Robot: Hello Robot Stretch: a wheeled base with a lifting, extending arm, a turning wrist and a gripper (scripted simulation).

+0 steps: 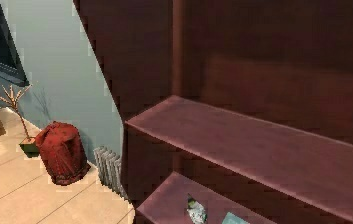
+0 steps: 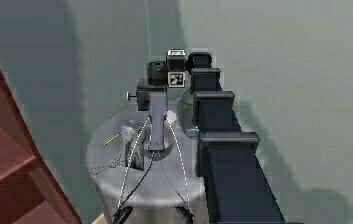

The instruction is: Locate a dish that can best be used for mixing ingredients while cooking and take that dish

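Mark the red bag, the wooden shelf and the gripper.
red bag (image 1: 60, 152), forward view, its middle.
wooden shelf (image 1: 254, 140), forward view, upper board's top.
gripper (image 2: 154, 208), arm side view, midway between its fingers' tips.

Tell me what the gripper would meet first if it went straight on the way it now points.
Probably the round grey tabletop, since the gripper points down toward it; depth is unclear.

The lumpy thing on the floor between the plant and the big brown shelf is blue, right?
Not quite. The lumpy thing is red, not blue. The forward view shows it on the floor between the plant and the big brown shelf.
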